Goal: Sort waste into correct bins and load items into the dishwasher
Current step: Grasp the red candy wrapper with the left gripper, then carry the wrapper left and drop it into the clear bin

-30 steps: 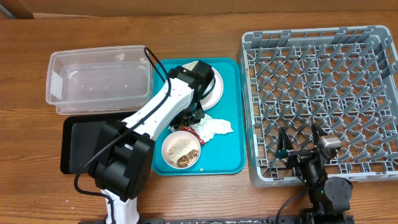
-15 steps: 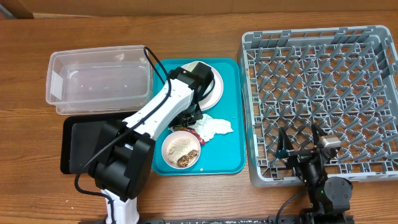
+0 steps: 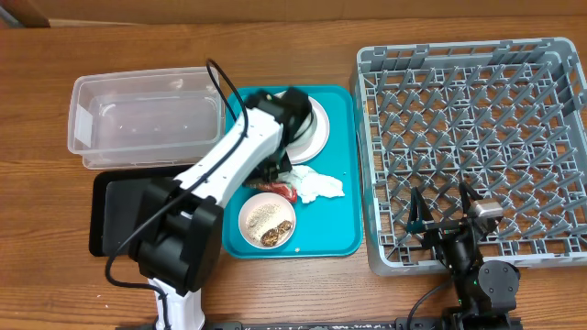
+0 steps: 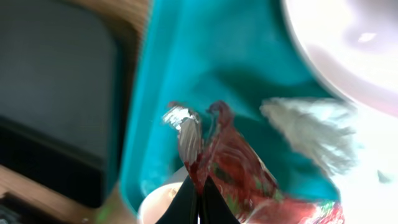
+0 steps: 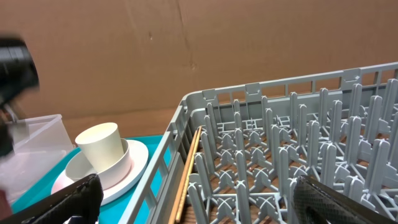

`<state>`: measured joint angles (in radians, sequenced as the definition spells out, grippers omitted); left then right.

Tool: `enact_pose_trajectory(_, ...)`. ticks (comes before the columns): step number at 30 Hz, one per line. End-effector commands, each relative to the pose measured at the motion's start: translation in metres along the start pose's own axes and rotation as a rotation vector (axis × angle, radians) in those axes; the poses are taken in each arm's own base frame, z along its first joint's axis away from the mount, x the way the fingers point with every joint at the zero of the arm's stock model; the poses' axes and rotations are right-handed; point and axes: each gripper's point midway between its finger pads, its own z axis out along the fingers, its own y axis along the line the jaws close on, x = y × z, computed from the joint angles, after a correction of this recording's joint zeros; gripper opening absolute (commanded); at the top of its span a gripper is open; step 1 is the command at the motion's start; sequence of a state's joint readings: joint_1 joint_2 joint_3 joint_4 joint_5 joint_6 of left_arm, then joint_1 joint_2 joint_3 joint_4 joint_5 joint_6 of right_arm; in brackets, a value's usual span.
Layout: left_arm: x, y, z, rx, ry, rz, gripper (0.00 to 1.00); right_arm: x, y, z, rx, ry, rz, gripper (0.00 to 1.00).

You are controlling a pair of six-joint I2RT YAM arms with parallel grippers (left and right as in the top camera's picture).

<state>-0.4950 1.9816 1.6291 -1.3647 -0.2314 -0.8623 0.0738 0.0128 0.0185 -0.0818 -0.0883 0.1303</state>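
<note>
At the left edge of the table sit the two bins, the clear tub [image 3: 147,119] toward the far side and the black tray [image 3: 105,215] just in front of it, both without waste in them as far as the overhead view shows. Right of them lies the teal serving tray [image 3: 339,110], and the left arm reaches over its middle. The left gripper [image 4: 199,202] is pinched tight on one end of the red wrapper [image 4: 233,165], whose body hangs crumpled from the fingertips. I cannot tell whether the wrapper is fully clear of the tray. It sits about mid-tray, between the plate [image 3: 316,137] at the far edge and the bowl [image 3: 241,223] of brown scraps [image 3: 272,236] at the near edge. The white napkin [image 3: 319,186] is touching or just beside its right end. The wrapper looks thin, light and slick, so a bite on a bunched fold should hold better than one on a flat flap. Lifting it slowly should keep the soft napkin from dragging along. The cup [image 5: 102,149] sits tilted in a bowl on the plate. All look hard, smooth and breakable, and are likely best taken by the rim. The grey dish rack [image 3: 364,183] fills the right half of the table, with a pair of wooden chopsticks along its left side. At its near edge the right gripper [image 3: 441,213] waits with fingers spread wide, holding nothing.
</note>
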Motion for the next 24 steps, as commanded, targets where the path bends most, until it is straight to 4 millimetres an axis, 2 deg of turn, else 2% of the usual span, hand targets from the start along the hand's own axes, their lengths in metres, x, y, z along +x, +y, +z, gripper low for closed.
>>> enact_pose_trajectory(1,-0.034,0.012,-0.051,0.042,-0.125,-0.019,0.04,0.002,-0.001,0.0,0.005,-0.005,0.001,1.0)
enact_pose_trajectory(4,-0.048,0.027,-0.077,0.062,-0.144,-0.028,0.04,0.002,-0.001,0.0,0.005,-0.005,0.001,1.0)
enact_pose_trajectory(7,-0.068,0.051,-0.099,0.083,-0.169,-0.101,0.04,0.002,-0.001,0.0,0.005,-0.005,0.001,1.0)
enact_pose_trajectory(11,-0.101,0.09,-0.111,0.112,-0.203,-0.242,0.04,0.002,-0.001,0.0,0.005,-0.005,0.001,1.0)
enact_pose_trajectory(17,-0.144,0.153,-0.09,0.121,-0.205,-0.472,0.04,0.002,-0.001,0.0,0.005,-0.005,0.001,1.0)
enact_pose_trajectory(20,-0.157,0.18,-0.073,0.126,-0.184,-0.564,0.04,0.002,-0.001,0.0,0.005,-0.005,0.001,1.0)
enact_pose_trajectory(24,-0.163,0.202,-0.052,0.105,-0.158,-0.628,0.04,0.002,-0.001,0.0,0.005,-0.005,0.001,1.0)
